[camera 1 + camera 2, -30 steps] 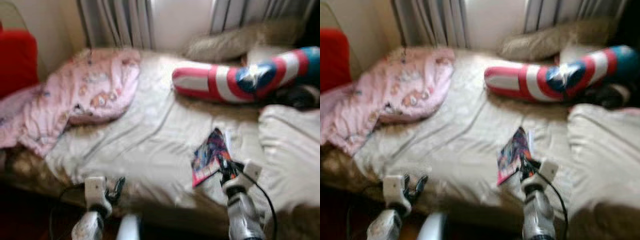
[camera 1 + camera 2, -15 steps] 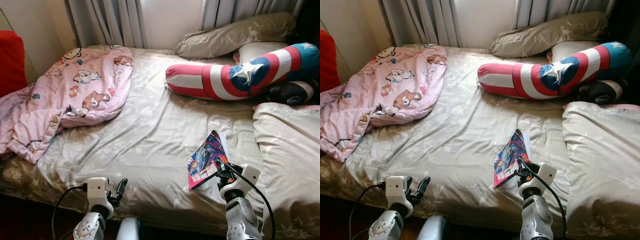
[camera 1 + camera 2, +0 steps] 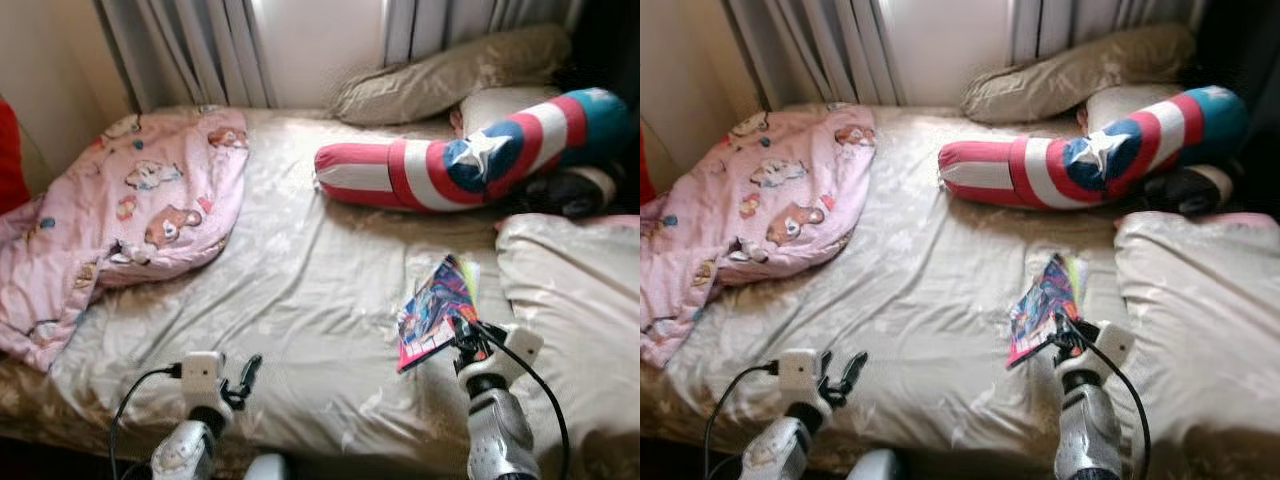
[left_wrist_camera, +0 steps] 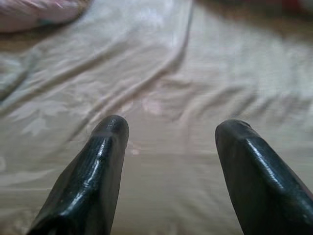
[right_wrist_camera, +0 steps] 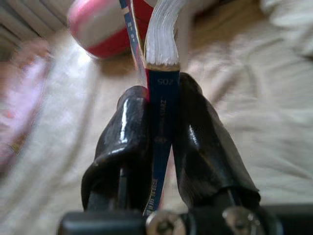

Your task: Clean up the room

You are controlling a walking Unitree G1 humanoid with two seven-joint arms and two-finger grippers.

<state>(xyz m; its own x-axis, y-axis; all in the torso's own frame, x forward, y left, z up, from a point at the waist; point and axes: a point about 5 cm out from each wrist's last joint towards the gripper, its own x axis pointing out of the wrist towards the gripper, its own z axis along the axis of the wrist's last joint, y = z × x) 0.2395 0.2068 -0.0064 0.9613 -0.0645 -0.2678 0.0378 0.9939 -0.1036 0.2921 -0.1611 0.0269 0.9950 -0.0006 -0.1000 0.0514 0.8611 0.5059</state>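
- Book (image 3: pixel 437 310) held clear of the bed sheet (image 3: pixel 300 290), pinched by its spine in the right gripper (image 5: pixel 164 122); both black fingers pressed flat against the cover, pages fanning out beyond the tips in the right wrist view.
- Change over the last second: the whole head view has slid and sharpened, then softened again, so the camera moved. The book sits in the same place relative to the gripper throughout. Judgement: robot is carrying the book, not yet placing it.
- Left gripper (image 4: pixel 168 132) hovers low over the sheet near the bed's front edge, fingers spread wide with nothing between them.
- On the bed: pink blanket (image 3: pixel 120 220) bunched toward the left, striped star bolster (image 3: pixel 460 160) near the head, grey pillow (image 3: pixel 440 75) behind it, folded duvet (image 3: pixel 570 290) at right.
- Hard to make out: the book's cover art is a blur of colours; spine print illegible.
- Dark object (image 3: pixel 575 190) under the bolster's end is unidentifiable.
- No shelf or drop-off place is in frame, so the destination cannot be judged.
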